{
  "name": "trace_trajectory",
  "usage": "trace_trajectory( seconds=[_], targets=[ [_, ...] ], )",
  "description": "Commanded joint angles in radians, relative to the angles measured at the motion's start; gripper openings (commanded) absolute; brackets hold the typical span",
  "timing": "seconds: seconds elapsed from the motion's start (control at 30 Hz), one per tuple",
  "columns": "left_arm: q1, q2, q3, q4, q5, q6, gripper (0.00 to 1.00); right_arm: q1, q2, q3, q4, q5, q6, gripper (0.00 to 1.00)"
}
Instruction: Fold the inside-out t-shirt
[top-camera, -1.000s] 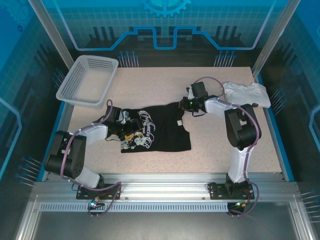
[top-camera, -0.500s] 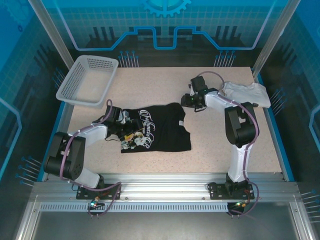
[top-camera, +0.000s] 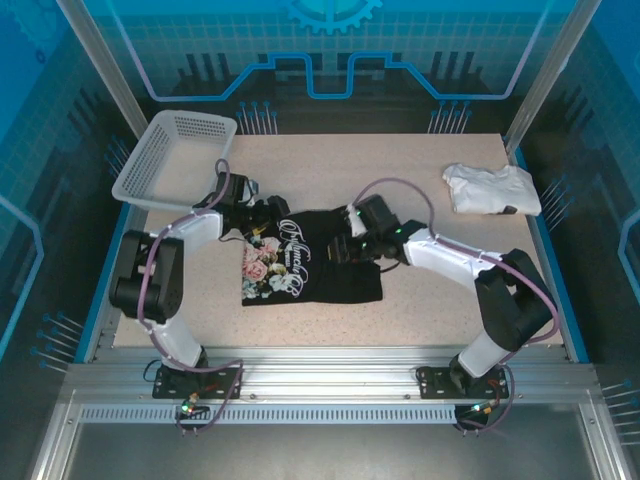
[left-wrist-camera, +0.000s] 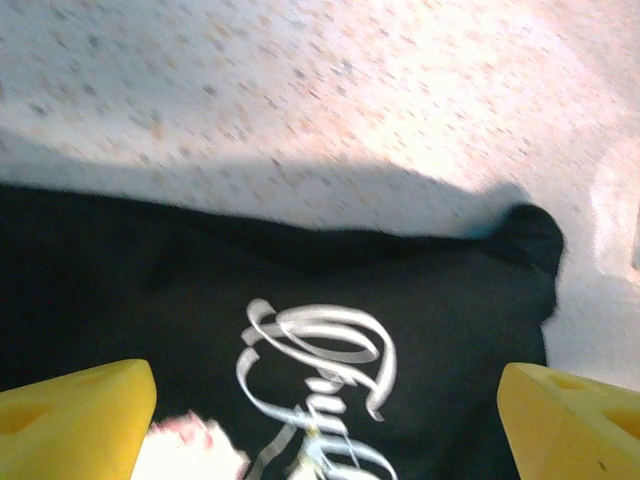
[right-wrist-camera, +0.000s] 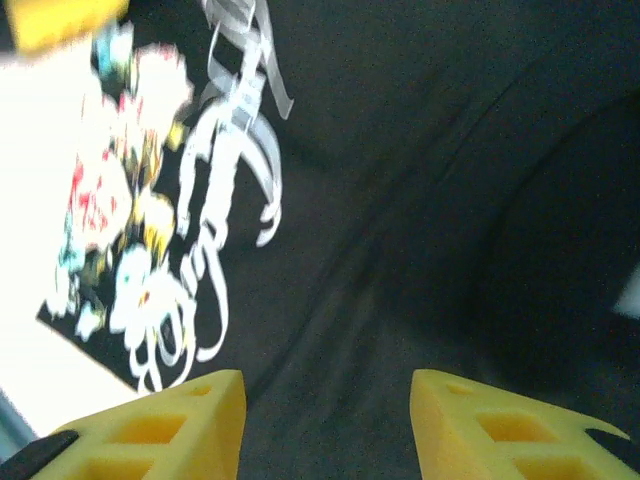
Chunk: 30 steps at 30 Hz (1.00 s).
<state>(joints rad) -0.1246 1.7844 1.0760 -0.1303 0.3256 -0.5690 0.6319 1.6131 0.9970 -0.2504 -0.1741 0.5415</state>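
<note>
The inside-out t-shirt (top-camera: 310, 275) lies as a flat black rectangle at the middle of the table, a floral print and white script facing up. My left gripper (top-camera: 262, 213) hovers at its far left corner, open wide; in the left wrist view the shirt (left-wrist-camera: 300, 290) spreads under the left gripper (left-wrist-camera: 325, 430) with nothing between the yellow fingertips (left-wrist-camera: 75, 420). My right gripper (top-camera: 340, 248) hangs over the shirt's right half, open. In the right wrist view the black cloth (right-wrist-camera: 400, 200) lies below the right gripper (right-wrist-camera: 325, 430), and its fingers (right-wrist-camera: 150, 425) pinch nothing.
A white folded garment (top-camera: 490, 188) lies at the far right of the table. A pale plastic basket (top-camera: 175, 160) stands at the far left corner. Speckled tabletop (top-camera: 300, 160) stretches behind the shirt.
My right gripper has opened and swung from the shirt's far right corner back over its right half. My left gripper moved from the shirt's left edge to its far left corner, uncovering the print.
</note>
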Motion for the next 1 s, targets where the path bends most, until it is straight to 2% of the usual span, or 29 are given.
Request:
trace_trajectory(
  seconds=[0.0,0.13,0.27,0.4,0.47,0.57,0.67,0.73,0.8,0.87,0.97],
  targets=[
    [0.031,0.094,0.069,-0.053,-0.029,0.047,0.89,0.043,0.063,-0.041,0.039,-0.011,0.121,0.44],
    [0.043,0.121,0.045,-0.085,-0.035,0.055,0.89,0.030,0.155,-0.004,-0.061,0.050,0.128,0.41],
    [0.036,0.011,-0.118,-0.071,-0.021,0.057,0.88,-0.033,0.192,0.062,-0.169,0.131,0.060,0.40],
    [-0.017,-0.135,-0.326,-0.038,0.011,0.016,0.88,-0.125,0.271,0.193,-0.247,0.115,-0.021,0.40],
    [-0.089,-0.211,-0.420,-0.014,0.020,-0.024,0.88,-0.153,0.326,0.307,-0.299,0.105,-0.066,0.40],
    [-0.272,-0.301,-0.514,0.049,0.011,-0.109,0.88,-0.170,0.424,0.480,-0.341,0.070,-0.100,0.41],
    [-0.453,-0.308,-0.522,0.172,0.037,-0.197,0.88,-0.174,0.533,0.667,-0.357,-0.026,-0.121,0.41],
    [-0.514,-0.302,-0.492,0.229,0.071,-0.216,0.88,-0.179,0.566,0.749,-0.377,-0.064,-0.141,0.41],
    [-0.522,-0.333,-0.472,0.254,0.080,-0.204,0.89,-0.198,0.534,0.759,-0.374,-0.067,-0.163,0.41],
    [-0.503,-0.399,-0.461,0.242,0.032,-0.159,0.89,-0.228,0.442,0.684,-0.340,-0.058,-0.178,0.43],
    [-0.413,-0.455,-0.438,0.212,-0.010,-0.126,0.90,-0.287,0.307,0.540,-0.294,-0.051,-0.177,0.48]
  ],
)
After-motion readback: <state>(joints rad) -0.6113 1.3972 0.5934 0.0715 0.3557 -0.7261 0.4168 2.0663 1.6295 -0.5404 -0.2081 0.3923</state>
